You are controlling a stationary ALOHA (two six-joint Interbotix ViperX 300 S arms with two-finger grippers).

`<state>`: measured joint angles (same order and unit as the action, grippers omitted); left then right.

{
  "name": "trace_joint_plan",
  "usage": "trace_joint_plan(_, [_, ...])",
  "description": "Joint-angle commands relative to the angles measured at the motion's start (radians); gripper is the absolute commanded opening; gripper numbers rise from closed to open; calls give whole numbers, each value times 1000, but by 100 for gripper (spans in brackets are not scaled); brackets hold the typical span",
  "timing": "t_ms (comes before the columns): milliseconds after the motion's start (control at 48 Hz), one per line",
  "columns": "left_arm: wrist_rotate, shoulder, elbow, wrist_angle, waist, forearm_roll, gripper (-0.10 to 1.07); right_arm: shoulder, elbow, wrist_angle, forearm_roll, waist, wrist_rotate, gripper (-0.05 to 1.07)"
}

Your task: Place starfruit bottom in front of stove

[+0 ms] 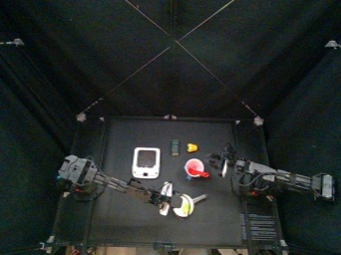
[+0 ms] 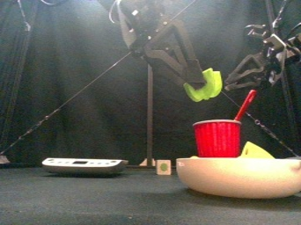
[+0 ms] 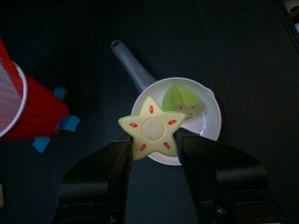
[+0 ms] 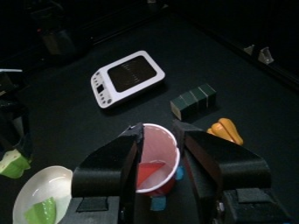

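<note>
**Starfruit held above the pan**

The left gripper [image 3: 158, 162] grasps the starfruit [image 3: 156, 134], a yellow-green star-shaped slice, lifted clear of the bench [image 1: 120, 134] over a white pan [image 3: 201, 122] holding a green piece. The white stove [image 1: 147, 160] lies flat, well apart to the left. The right gripper [image 4: 162, 144] hovers above a red cup [image 4: 158, 166], its jaws spread apart.

We can read no text, label, brand or number anywhere; the dark marks on the stove [image 4: 128, 78] are too small for us to make out as letters or signs.
</note>
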<state>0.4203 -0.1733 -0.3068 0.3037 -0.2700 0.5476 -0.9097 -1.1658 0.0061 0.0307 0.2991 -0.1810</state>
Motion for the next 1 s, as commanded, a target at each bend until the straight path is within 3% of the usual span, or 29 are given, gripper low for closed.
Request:
trace_joint_plan(0, [2, 58, -12, -66, 12, -21, 76, 3, 41, -5, 15, -41, -2, 74])
trace_joint_plan(167, [2, 110, -94, -232, 40, -89, 76, 20, 86, -9, 44, -133, -2, 74])
trace_joint_plan(396, [-5, 161, -219, -428, 118, -259, 76, 103, 149, -78, 100, -304, 0, 74])
trace_joint_plan(521, [-12, 170, -259, -472, 135, -324, 76, 144, 156, -120, 101, -379, 2, 74])
trace_joint_plan(750, [-11, 166, -270, -491, 138, -296, 76, 206, 153, -179, 112, -426, 0, 73])
trace_joint_plan(979, [-12, 170, -310, -491, 138, -295, 76, 270, 144, -121, 138, -505, -6, 73])
